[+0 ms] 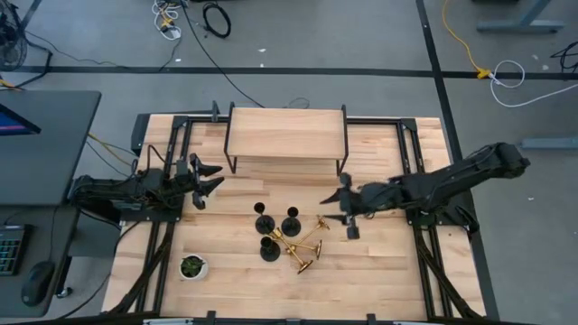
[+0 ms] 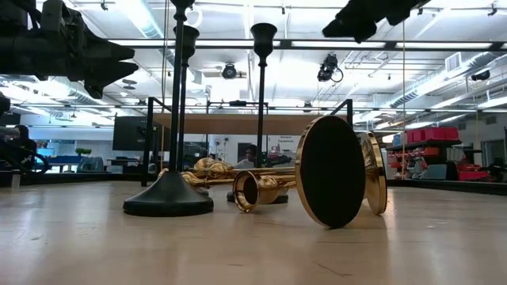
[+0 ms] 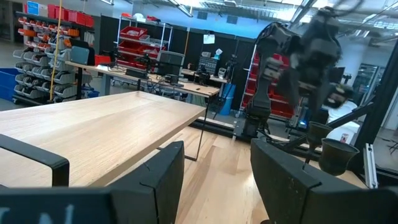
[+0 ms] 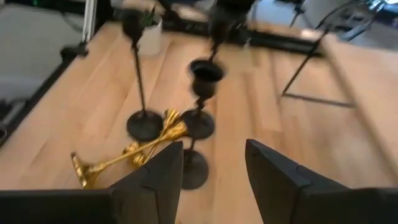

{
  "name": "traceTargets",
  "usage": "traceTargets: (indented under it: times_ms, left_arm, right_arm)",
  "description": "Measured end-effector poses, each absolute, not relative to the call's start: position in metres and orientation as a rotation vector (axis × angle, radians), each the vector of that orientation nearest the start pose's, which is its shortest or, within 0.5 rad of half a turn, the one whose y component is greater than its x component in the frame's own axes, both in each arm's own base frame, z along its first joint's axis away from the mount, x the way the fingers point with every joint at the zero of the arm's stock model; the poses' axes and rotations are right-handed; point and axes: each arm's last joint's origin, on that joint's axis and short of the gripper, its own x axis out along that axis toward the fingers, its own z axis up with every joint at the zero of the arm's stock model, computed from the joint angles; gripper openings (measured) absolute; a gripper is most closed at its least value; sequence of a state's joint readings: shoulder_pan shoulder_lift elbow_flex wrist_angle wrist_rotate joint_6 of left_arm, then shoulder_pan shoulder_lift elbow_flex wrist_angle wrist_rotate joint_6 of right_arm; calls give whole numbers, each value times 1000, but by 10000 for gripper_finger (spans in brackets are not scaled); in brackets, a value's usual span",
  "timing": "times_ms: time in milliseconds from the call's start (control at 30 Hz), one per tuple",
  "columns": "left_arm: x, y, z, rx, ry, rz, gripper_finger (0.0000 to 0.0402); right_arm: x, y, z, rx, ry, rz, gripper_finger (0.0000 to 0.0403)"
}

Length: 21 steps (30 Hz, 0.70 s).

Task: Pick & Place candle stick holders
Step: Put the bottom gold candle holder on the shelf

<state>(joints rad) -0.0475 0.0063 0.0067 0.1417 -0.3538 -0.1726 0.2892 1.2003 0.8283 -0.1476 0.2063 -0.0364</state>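
Observation:
Three black candle stick holders (image 1: 271,230) stand upright on their round bases at the table's middle; they also show in the right wrist view (image 4: 200,93). Three gold holders (image 1: 305,244) lie on their sides in a heap just right of them, and show in the low view (image 2: 337,170). My right gripper (image 1: 346,215) is open and empty, above the table just right of the heap. My left gripper (image 1: 206,183) is open and empty at the table's left, beside the wooden shelf.
A raised wooden shelf (image 1: 287,133) on black legs stands at the table's far middle. A small white pot with a green plant (image 1: 191,266) sits at the near left. Bare tabletop lies at the near right.

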Motion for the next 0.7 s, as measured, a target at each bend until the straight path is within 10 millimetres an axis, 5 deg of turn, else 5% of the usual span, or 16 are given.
traceTargets:
  times_ms: [333, 700]
  left_arm:
    - [95, 6, 179, -199, -164, 293, 188]
    - [95, 6, 178, -198, -160, 294, 188]
  right_arm:
    - [287, 87, 247, -242, 705, 90, 176]
    - [301, 101, 226, -251, 841, 111, 176]
